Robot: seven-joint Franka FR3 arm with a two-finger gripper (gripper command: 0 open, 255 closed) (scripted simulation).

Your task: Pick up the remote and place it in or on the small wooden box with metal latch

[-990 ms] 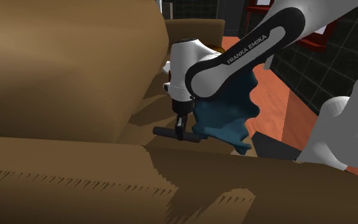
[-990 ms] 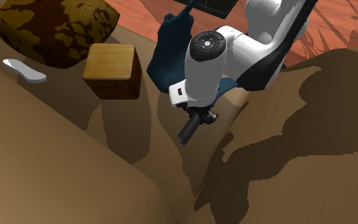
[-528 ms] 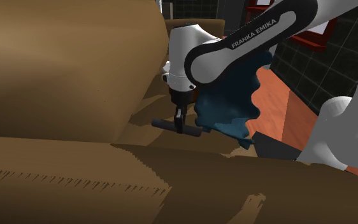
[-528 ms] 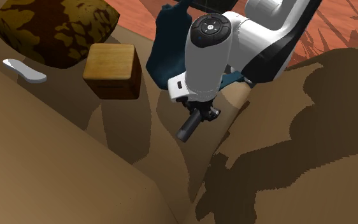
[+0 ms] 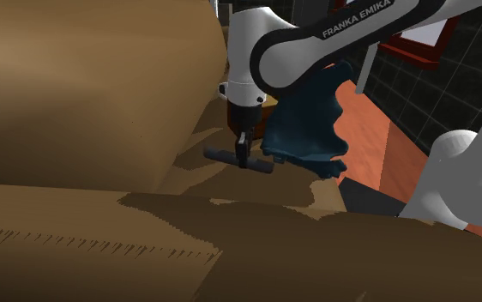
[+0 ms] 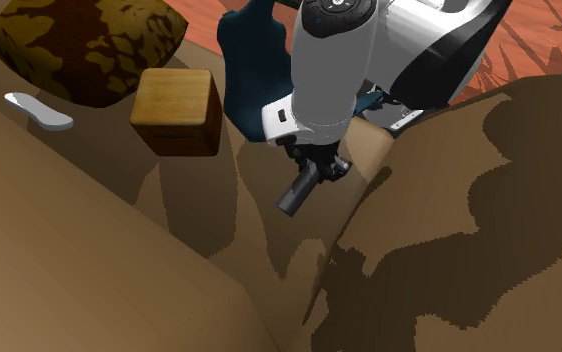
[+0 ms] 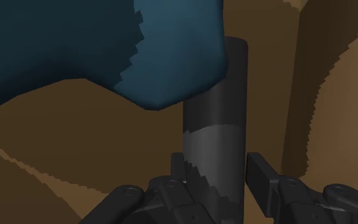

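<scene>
While the gripper [image 6: 316,170] pinches the dark remote [image 6: 301,190] between its fingers, seemingly lifted off the brown sofa seat [image 5: 196,178], the carry looks to be the step in hand. The remote hangs well apart from the wooden box [image 6: 176,108], to its right in the second exterior view, so the next move calls for travelling across, lowering and letting go. That view takes in the box; the wrist view gives the clasp and a teal cushion [image 7: 107,44].
</scene>
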